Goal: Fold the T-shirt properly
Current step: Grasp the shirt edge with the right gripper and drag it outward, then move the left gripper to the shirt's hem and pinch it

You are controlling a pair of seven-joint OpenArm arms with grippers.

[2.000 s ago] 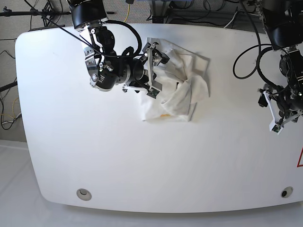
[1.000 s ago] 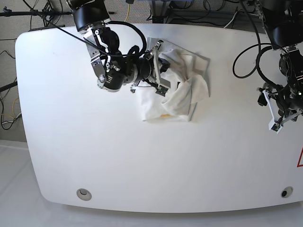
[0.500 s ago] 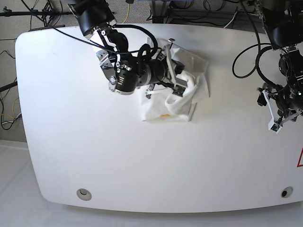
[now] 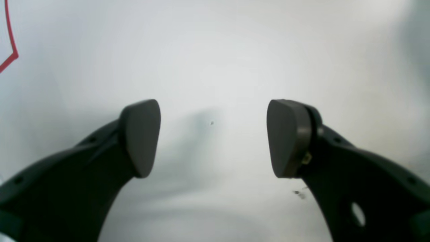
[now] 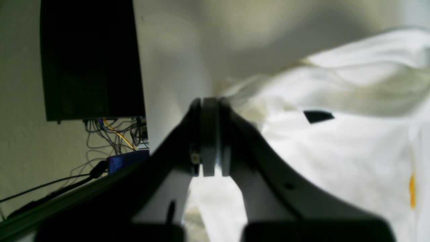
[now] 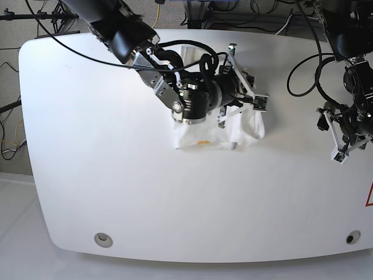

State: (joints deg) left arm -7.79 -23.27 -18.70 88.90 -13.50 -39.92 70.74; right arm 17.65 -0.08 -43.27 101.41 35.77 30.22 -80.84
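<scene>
Shirt [image 6: 204, 135] sits at the far middle of the table [image 6: 87, 175], a bunched white pile mostly hidden under our right arm in the base view. We see a small yellow-orange mark near its near edge and a black tag in the right wrist view.

Right gripper [image 6: 256, 100] reaches across the pile to its right side. In the right wrist view its jaws are pressed together, and a thin fold of white cloth seems to be caught between them, though blur makes the pinch hard to confirm. We read it as pinching a shirt edge and carrying it rightward over the rest.

Left gripper [image 4: 213, 137] is spread wide over bare table at the right edge, well apart from the shirt, holding nothing.

Risks as we judge them:
- Thin pinch could slip, so the carried edge drops short and the fold lands crooked.
- One-point hold means the cloth drapes unevenly; the layer may twist or roll instead of lying flat.
- Nothing pins the lower layers, so pulling right could drag the whole pile along with it.
- Arm is high over the pile but could rumple layers beneath if lowered.
</scene>
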